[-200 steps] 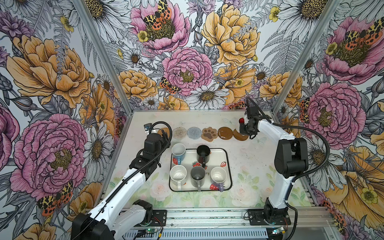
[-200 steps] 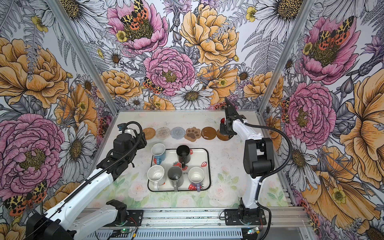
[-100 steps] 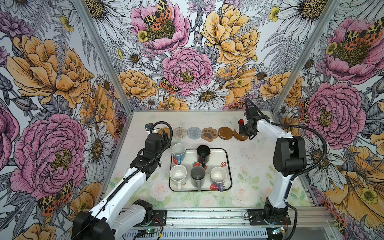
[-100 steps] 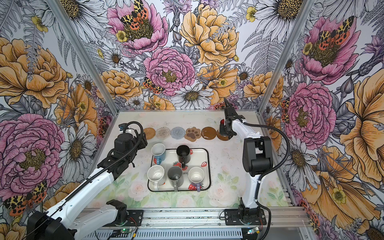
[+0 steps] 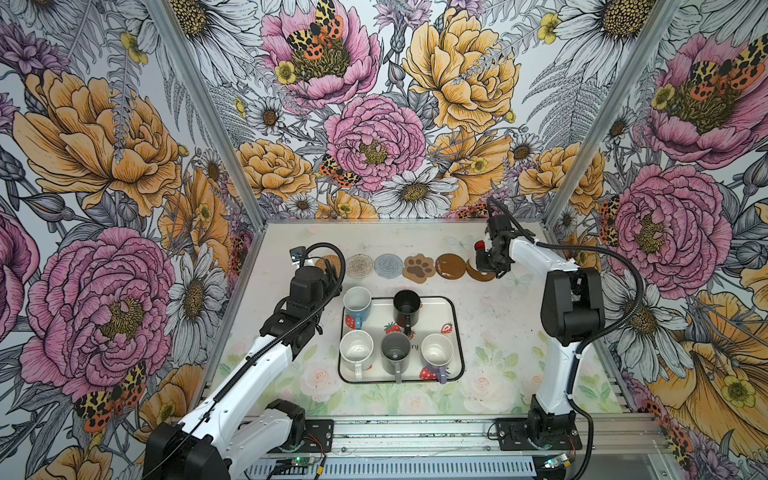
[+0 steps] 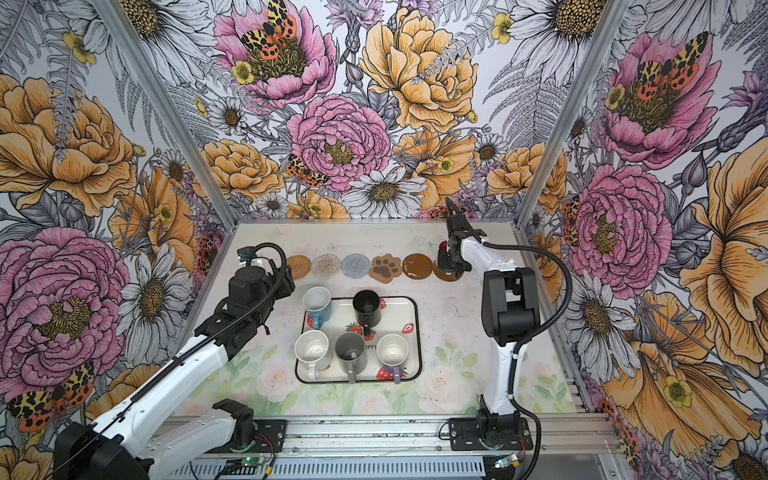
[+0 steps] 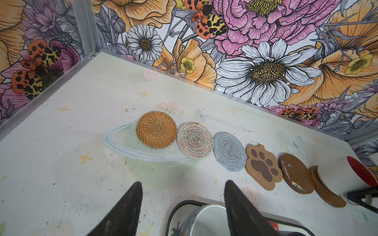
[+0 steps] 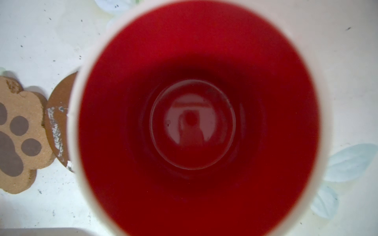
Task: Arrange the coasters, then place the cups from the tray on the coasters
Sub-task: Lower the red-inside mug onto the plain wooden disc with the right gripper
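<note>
Six coasters lie in a row at the back: tan rattan point(image 7: 156, 128), whitish woven point(image 7: 194, 140), grey-blue point(image 7: 229, 151), paw-shaped point(image 7: 262, 169) and two brown discs point(image 7: 296, 176) point(image 7: 327, 194). My right gripper point(image 5: 490, 261) is shut on the white cup with the red interior point(image 8: 192, 122), holding it tilted low over the end disc point(image 5: 475, 272); its jaws are hidden. On the tray point(image 5: 438, 311) stand the light blue point(image 5: 356, 302), black point(image 5: 406, 307), white point(image 5: 356, 351), grey point(image 5: 395, 353) and lavender point(image 5: 436, 353) cups. My left gripper point(image 7: 183, 182) is open and empty beside the light blue cup point(image 7: 208, 220).
The flowered back wall point(image 5: 374, 166) rises close behind the coaster row. The side walls and metal corner posts point(image 5: 552, 208) hem in the table. Bare tabletop point(image 5: 498, 332) lies between the tray and the right arm's base.
The right gripper with the red-interior cup has shifted slightly over the end brown disc. The left arm has not moved.
</note>
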Tool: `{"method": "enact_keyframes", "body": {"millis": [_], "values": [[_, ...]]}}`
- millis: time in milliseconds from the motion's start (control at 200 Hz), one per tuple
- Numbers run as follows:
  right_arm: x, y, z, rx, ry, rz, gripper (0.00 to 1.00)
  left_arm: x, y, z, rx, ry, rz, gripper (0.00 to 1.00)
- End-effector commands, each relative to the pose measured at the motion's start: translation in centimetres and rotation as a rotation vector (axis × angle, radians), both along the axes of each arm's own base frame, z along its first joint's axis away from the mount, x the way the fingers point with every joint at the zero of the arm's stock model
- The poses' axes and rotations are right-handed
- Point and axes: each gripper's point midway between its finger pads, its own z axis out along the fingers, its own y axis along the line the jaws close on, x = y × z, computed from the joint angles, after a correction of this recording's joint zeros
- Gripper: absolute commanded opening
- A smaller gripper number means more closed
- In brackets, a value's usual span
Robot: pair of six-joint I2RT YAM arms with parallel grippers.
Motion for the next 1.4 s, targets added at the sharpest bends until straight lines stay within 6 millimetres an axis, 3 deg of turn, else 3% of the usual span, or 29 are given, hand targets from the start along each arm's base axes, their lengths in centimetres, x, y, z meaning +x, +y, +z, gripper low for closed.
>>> {"method": "enact_keyframes", "body": {"millis": [0,781,1391], "values": [[2.0,-0.6,2.1,-0.015,-0.083,-0.001,0.00,0.1,0.0,0.4,-0.028,-0.013,0.003,0.65],[1.8,-1.0,0.2,-0.026,-0.027,-0.013,0.00,0.2,0.1,0.3,-0.026,-0.008,0.005,0.65],[0.1,-1.4,1.4,-0.050,-0.031,-0.018,0.00,0.3,0.0,0.3,-0.029,-0.011,0.001,0.65]]}}
